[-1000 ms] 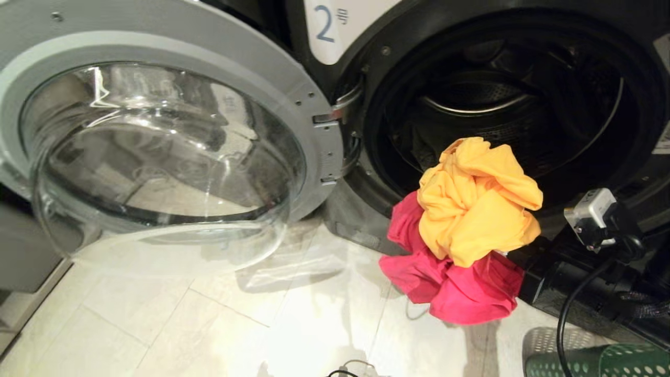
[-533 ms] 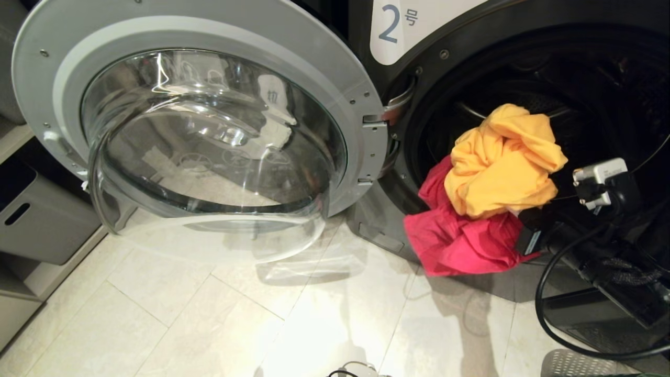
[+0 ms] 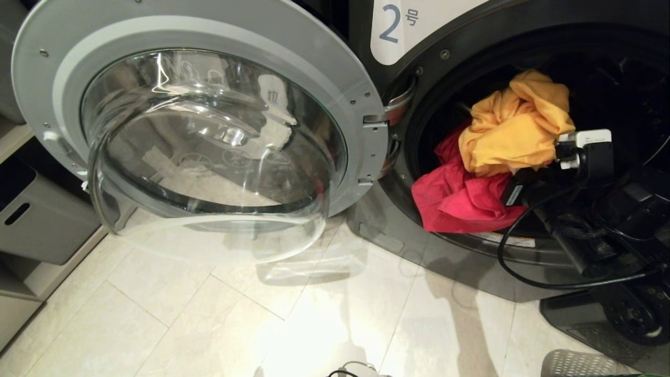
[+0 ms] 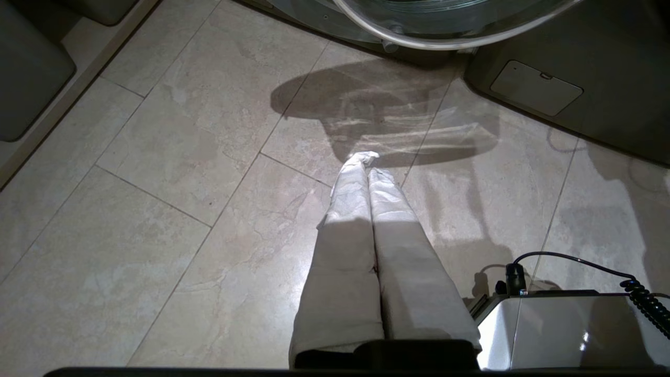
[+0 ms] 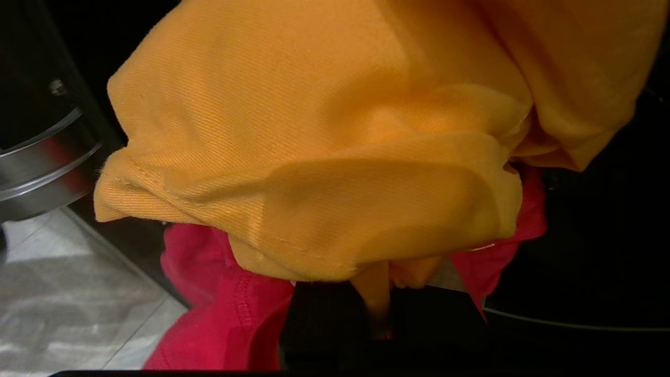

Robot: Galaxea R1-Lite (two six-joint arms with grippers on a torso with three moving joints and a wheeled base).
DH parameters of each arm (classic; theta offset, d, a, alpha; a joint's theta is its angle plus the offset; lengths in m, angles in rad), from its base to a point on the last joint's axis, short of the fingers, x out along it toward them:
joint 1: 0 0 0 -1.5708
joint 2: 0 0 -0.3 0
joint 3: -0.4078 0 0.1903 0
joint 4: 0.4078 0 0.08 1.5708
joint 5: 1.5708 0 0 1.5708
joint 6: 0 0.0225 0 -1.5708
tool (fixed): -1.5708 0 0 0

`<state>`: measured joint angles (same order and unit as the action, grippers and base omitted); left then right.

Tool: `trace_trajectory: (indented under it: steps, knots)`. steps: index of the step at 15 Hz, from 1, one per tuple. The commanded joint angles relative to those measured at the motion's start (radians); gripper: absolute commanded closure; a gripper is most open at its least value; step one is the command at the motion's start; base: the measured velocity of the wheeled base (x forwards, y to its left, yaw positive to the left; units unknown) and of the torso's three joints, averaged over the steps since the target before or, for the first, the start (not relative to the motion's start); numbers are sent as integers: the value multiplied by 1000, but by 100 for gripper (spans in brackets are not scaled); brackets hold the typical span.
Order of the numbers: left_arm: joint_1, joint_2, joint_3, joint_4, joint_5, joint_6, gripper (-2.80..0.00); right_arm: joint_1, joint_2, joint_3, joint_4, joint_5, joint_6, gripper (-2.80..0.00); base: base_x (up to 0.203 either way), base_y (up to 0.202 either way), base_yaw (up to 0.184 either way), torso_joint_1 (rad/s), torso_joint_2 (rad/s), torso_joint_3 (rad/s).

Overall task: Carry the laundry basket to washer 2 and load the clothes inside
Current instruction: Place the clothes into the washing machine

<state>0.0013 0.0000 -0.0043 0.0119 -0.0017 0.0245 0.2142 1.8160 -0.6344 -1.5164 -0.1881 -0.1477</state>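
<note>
Right hand [image 3: 515,175] gripping clothes [image 3: 513,131], washer 2 [image 3: 471,262] label "2" [image 3: 391,23]

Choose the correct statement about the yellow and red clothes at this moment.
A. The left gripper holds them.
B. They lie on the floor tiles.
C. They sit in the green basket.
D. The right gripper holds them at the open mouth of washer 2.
D: the right gripper is shut on the clothes, which hang in the open mouth of washer 2; the left gripper is shut and holds nothing, over the floor.
</note>
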Motion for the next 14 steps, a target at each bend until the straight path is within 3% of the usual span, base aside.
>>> trace_trajectory:
  steps: [1, 9, 14]
  knots:
    - [0, 2, 0, 0, 0, 0, 0, -24, 118, -114, -13, -7, -1, 0, 0, 0, 0, 0, 0, 0]
    - [0, 2, 0, 0, 0, 0, 0, -109, 405, -621, -9, -12, -5, 0, 0, 0, 0, 0, 0, 0]
    - [0, 2, 0, 0, 0, 0, 0, -166, 556, -902, 77, -13, -18, 0, 0, 0, 0, 0, 0, 0]
